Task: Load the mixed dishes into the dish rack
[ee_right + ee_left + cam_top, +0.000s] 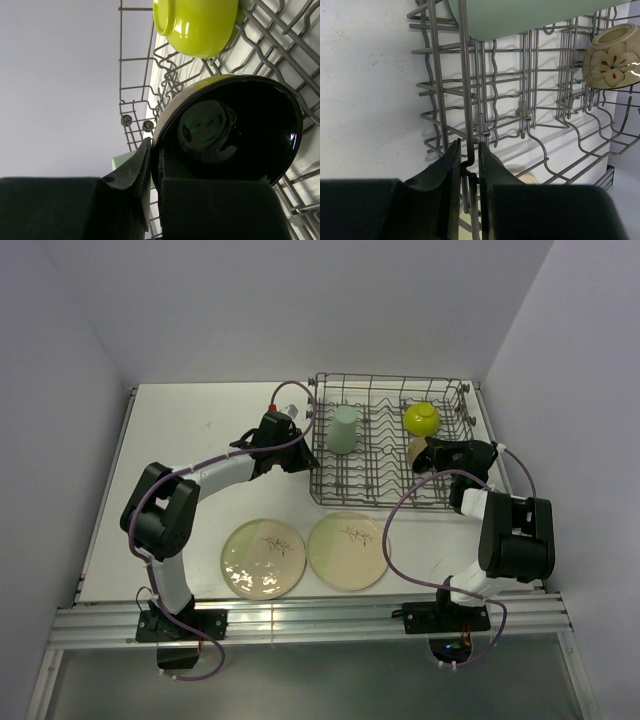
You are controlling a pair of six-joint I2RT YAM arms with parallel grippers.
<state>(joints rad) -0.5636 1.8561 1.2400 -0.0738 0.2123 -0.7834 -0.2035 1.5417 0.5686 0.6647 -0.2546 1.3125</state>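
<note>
The dark cup (235, 130), pinched by its rim in the right tool (154, 150) at the 3 o'clock side of the dish rack (345, 502), could be knocked against the lime-green bowl (421, 418) at its 12 o'clock, and the rack could be dragged toward the plates (263, 557) at 6 o'clock by the left tool (469, 150), clamped on its 9 o'clock wire.

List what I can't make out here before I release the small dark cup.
- Right wrist view: the small dark cup hides the dish rack wires beneath it; whether it rests on them is unclear.
- Top view: the right pincer tips are hidden under its own wrist.
- Left wrist view: the mint cup is cut off by the top edge.
- Right wrist view: the lime bowl likewise.
</note>
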